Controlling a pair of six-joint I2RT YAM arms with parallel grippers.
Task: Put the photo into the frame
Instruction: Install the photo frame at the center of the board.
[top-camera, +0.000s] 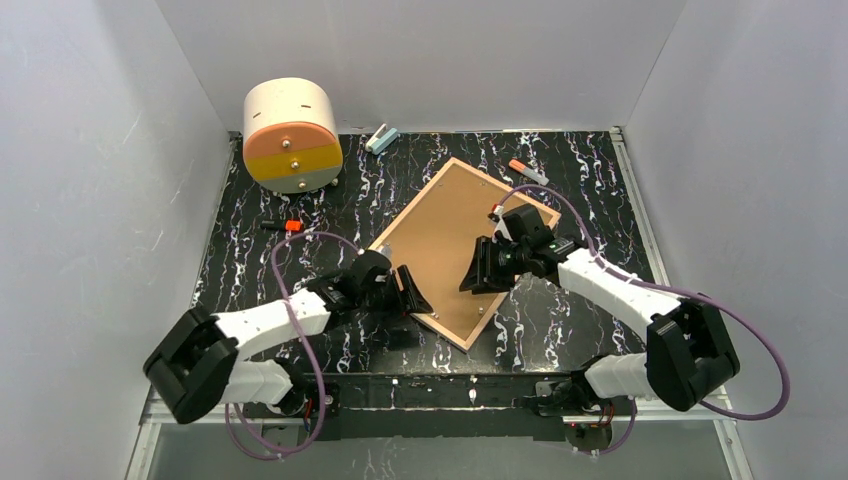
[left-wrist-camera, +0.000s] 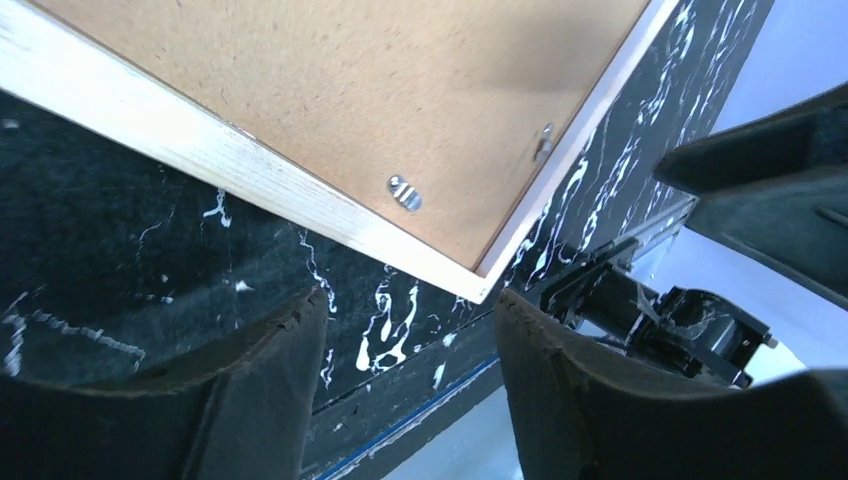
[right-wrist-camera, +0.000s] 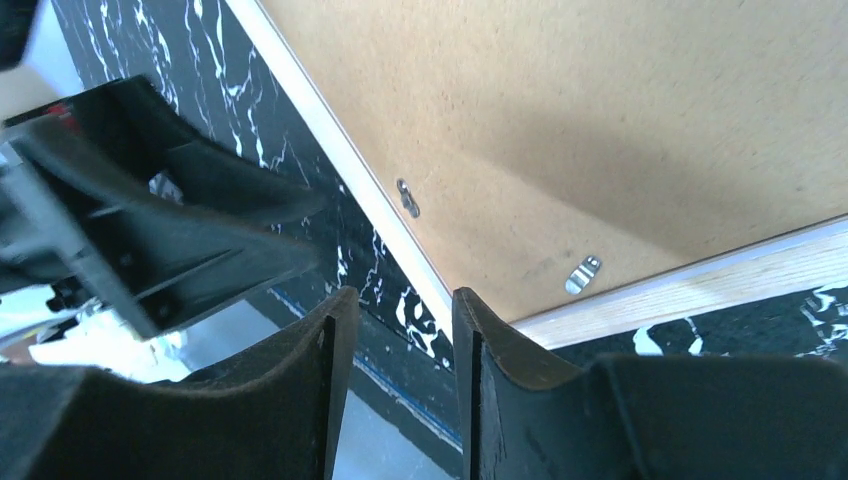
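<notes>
The frame (top-camera: 478, 170) lies face down and askew on the black marble table, its light wood rim around the brown backing board (top-camera: 450, 235). The photo is not in view. My left gripper (top-camera: 412, 292) is open and empty at the frame's near left edge. In the left wrist view (left-wrist-camera: 410, 305) the rim's (left-wrist-camera: 250, 175) near corner sits just beyond the fingertips, with small metal turn clips (left-wrist-camera: 404, 192) on the board. My right gripper (top-camera: 480, 285) is open and empty above the board near that same corner (right-wrist-camera: 400, 300); rim (right-wrist-camera: 700, 275) and a clip (right-wrist-camera: 581, 274) show there.
A cream cylinder with an orange and yellow face (top-camera: 292, 135) stands at the back left. A white and blue clip (top-camera: 381, 138), an orange-capped marker (top-camera: 527, 171) and a black marker (top-camera: 283, 226) lie around the frame. The table's near edge is close under both grippers.
</notes>
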